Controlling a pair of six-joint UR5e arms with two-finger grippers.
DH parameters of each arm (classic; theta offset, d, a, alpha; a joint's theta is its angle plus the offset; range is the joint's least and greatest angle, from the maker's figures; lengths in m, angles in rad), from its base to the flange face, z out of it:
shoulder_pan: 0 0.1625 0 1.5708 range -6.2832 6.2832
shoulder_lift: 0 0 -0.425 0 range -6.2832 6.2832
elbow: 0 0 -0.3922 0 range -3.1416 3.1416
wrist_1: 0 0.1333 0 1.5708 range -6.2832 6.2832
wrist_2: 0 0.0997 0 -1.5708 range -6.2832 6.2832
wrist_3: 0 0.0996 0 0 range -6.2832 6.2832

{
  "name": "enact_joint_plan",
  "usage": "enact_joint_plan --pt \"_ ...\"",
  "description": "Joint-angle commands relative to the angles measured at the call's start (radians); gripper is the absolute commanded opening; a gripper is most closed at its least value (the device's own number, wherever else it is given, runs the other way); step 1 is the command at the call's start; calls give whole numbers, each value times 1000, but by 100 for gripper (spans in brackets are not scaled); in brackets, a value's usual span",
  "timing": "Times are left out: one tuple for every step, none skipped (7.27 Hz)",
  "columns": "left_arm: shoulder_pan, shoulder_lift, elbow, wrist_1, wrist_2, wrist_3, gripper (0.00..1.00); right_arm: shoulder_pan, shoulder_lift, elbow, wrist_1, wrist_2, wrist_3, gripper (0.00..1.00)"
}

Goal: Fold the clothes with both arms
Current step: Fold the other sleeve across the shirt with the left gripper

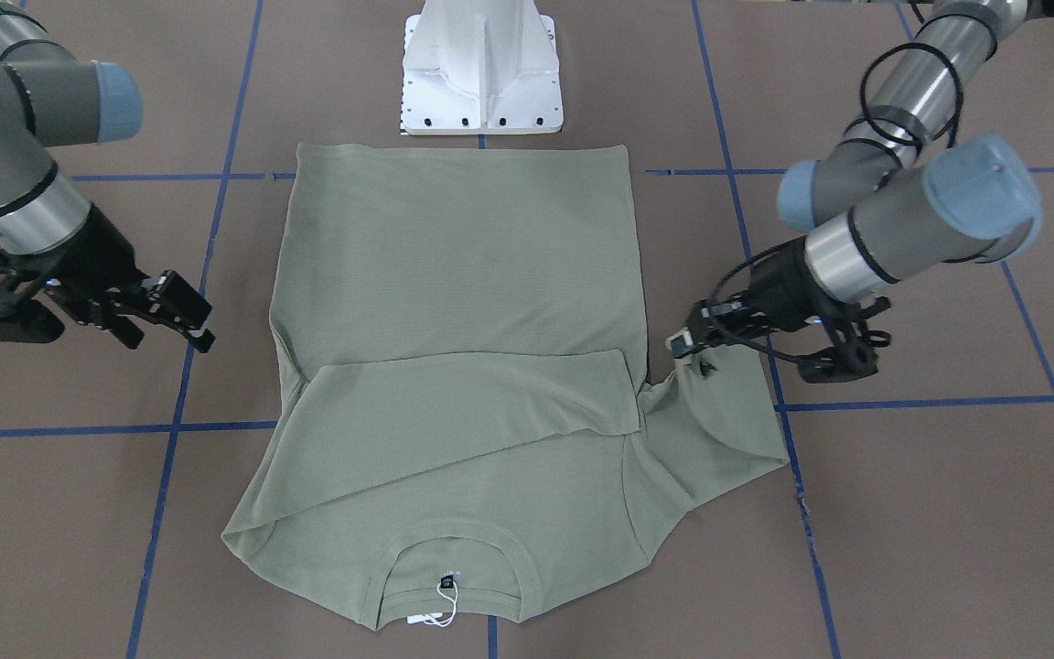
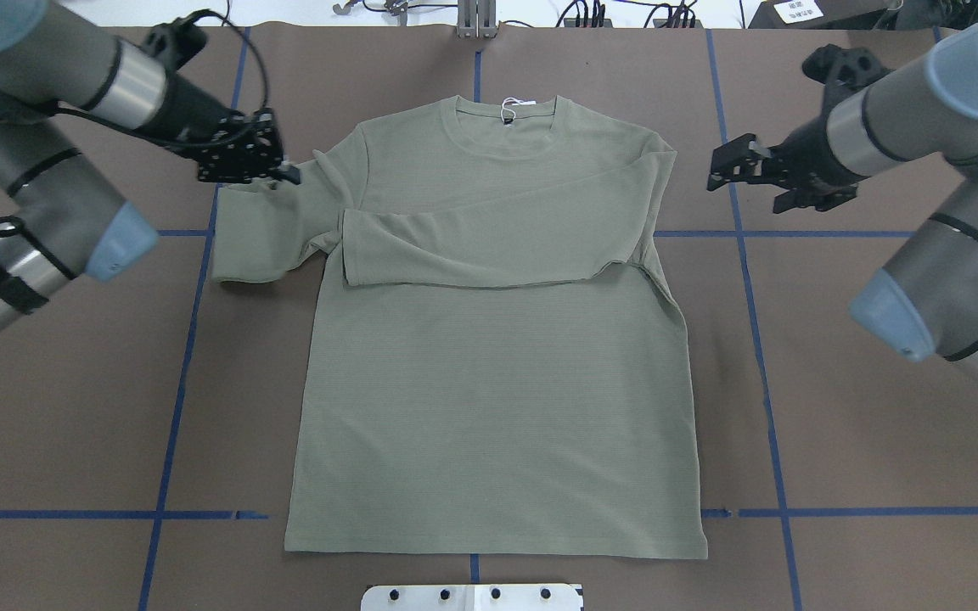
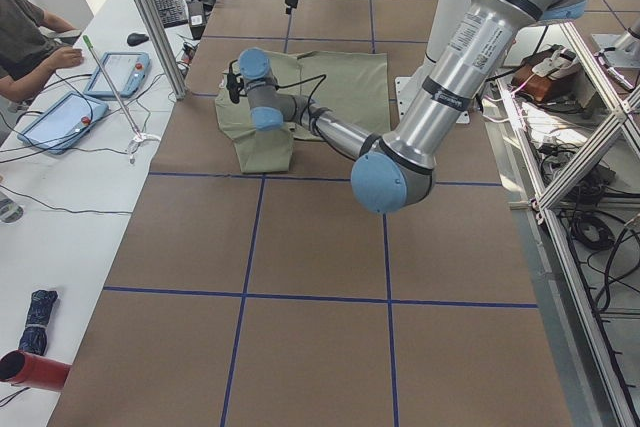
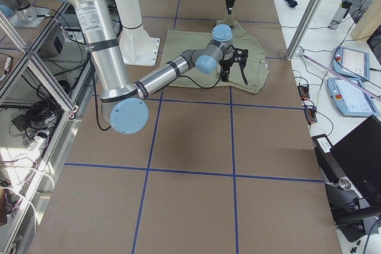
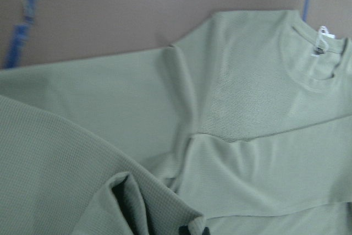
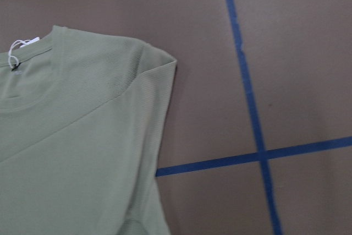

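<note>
The olive-green shirt lies flat on the brown table, neckline and white hang tag at the far side. One sleeve is folded across the chest. The other sleeve sticks out beside the body, bunched at its upper edge. My left gripper is shut on that bunched sleeve near the cuff, and the left wrist view shows the gathered fabric at the fingertips. My right gripper is open and empty, just off the opposite shoulder, apart from the cloth.
The white robot base stands at the shirt's hem side. Blue tape lines cross the brown table cover. In the exterior left view a side bench holds tablets and a seated person.
</note>
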Motion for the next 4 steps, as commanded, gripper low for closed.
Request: enact_joint_plan --pt "187 -293 143 4 262 -193 0 67 -62 -2 0 63 -131 100" --pt "286 -412 261 0 419 -226 0 67 -65 -2 0 63 -131 100" --pt "389 -440 317 -11 591 -221 11 67 -67 -5 0 60 -131 100" --pt "411 -477 372 -12 649 -221 61 65 -67 -13 0 60 -131 100"
